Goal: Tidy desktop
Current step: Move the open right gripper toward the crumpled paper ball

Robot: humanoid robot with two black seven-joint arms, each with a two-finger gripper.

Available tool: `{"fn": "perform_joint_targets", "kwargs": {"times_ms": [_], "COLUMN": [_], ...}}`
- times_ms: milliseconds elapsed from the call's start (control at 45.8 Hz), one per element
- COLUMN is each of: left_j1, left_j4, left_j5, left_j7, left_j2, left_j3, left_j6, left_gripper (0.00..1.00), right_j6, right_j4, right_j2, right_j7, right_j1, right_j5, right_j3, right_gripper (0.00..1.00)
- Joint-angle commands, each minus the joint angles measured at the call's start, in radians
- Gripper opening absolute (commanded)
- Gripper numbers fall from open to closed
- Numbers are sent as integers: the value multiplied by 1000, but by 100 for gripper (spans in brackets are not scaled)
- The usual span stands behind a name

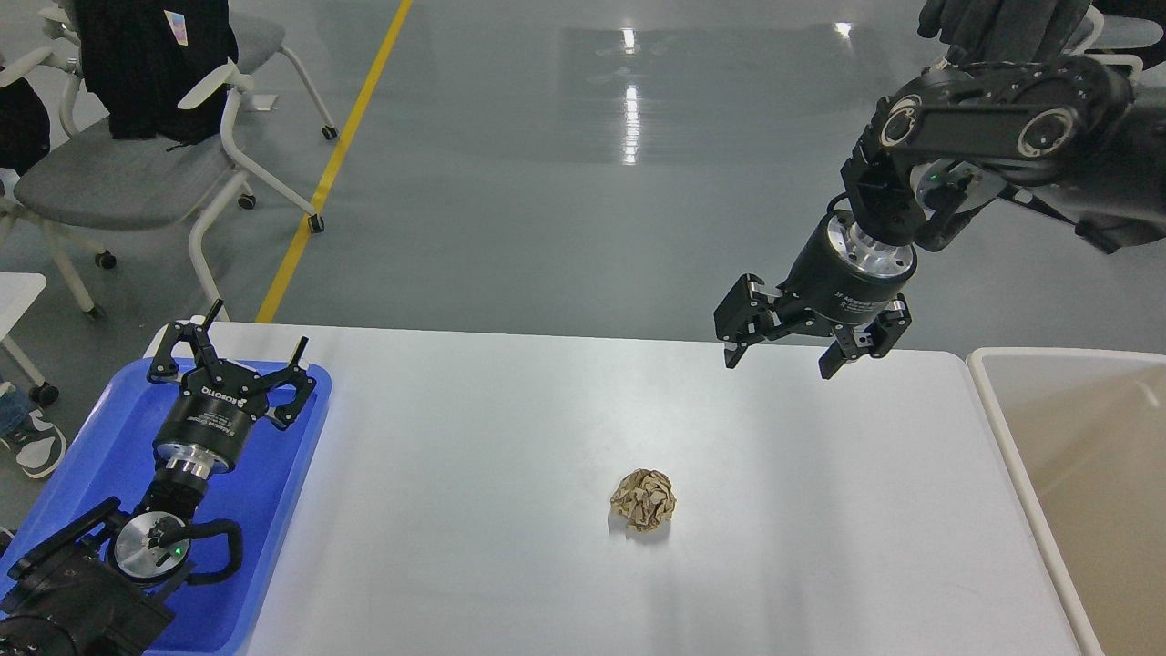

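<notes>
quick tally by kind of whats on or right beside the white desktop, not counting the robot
crumpled brown paper ball: 1
blue tray: 1
beige bin: 1
total: 3

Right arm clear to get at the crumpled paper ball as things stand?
Probably yes. The right gripper hangs open above the desktop, up and right of the paper ball, which lies alone on bare surface with nothing between them. The bin sits off to the side.

bare desktop (510,437) all around paper ball (644,499), bin (1002,410) walling right edge
</notes>
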Motion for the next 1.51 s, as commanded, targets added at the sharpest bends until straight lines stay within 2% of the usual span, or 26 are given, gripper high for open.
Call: {"fn": "perform_joint_targets", "kwargs": {"times_ms": [0,328,852,1399,1486], "left_j1": [0,0,0,-1,0], "left_j4": [0,0,0,0,0], "left_j5": [0,0,0,0,0], "left_j7": [1,1,1,1,1], "left_j2": [0,0,0,0,0], "left_j3": [0,0,0,0,0], "left_j6": [0,0,0,0,0], "left_gripper": [99,99,99,99,99], "right_j6": [0,0,0,0,0], "right_j4": [-8,-60,-236,-359,-416], "right_j2": [25,43,240,243,243], "right_j7": [-1,1,8,8,10], "right_j1": [6,-7,-40,-168,-206], "right_j5": [0,0,0,-20,-23], "right_j3": [6,8,35,147,150], "right_gripper": [100,100,100,100,100]}}
